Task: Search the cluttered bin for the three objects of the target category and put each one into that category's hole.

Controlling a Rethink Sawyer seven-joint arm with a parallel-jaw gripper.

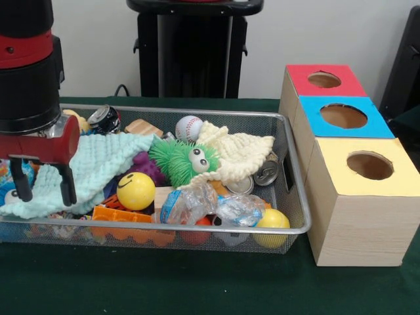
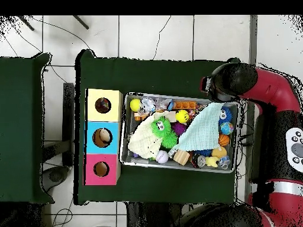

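Note:
The cluttered bin point(image 1: 197, 231) is a silver mesh tray on the green table; it also shows in the overhead view point(image 2: 124, 136). The hole point(image 1: 369, 165) in the yellow-topped box is at the right, and at the left in the overhead view point(image 2: 103, 105). My gripper point(image 1: 44, 190) is open and empty. It hangs over the bin's left end, fingertips just above a light blue cloth point(image 1: 98, 164). In the bin lie a yellow smiley ball point(image 1: 136, 190), a plain yellow ball point(image 1: 272, 220), a baseball point(image 1: 189, 127) and a green fuzzy toy point(image 1: 184, 161). In the overhead view the arm hides the gripper.
A cream cloth point(image 1: 239, 154), a crumpled plastic bottle point(image 1: 197, 203), cans point(image 1: 266, 174) and an orange block point(image 1: 121, 215) fill the bin. The blue-topped box point(image 1: 344, 116) and red-topped box point(image 1: 323, 79) stand behind the yellow one. The robot's pedestal point(image 1: 193, 52) is behind the bin.

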